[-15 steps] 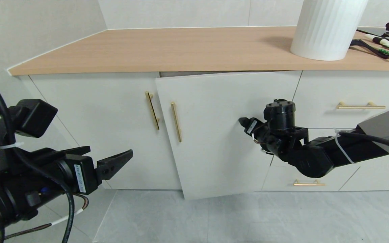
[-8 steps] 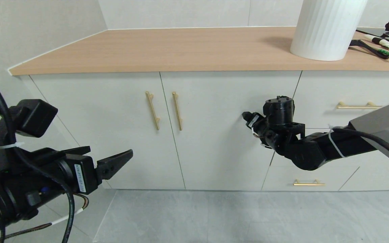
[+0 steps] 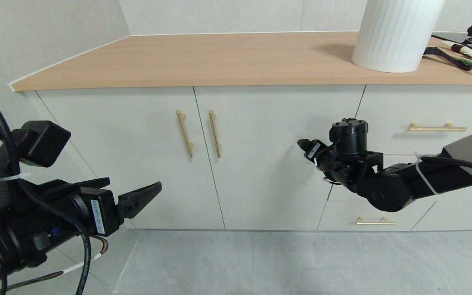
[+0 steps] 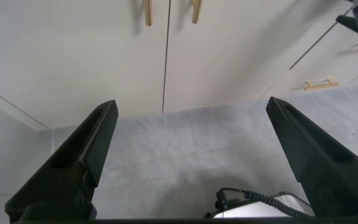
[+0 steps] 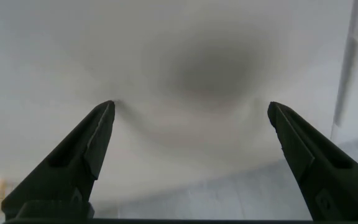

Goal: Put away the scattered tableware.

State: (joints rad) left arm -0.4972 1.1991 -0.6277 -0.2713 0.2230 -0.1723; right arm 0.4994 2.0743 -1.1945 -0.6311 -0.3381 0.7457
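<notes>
Swung closed, cabinet door stands just before right end effector.

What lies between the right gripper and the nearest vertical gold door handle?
Only the bare front of the closed cabinet door lies between the right gripper and that handle, in the head view.

Pale wood-grain counter with a white ribbed container on it. Off-white cabinet doors carry brass-gold handles. The floor is grey tile. The left hand and right hand are black.
</notes>
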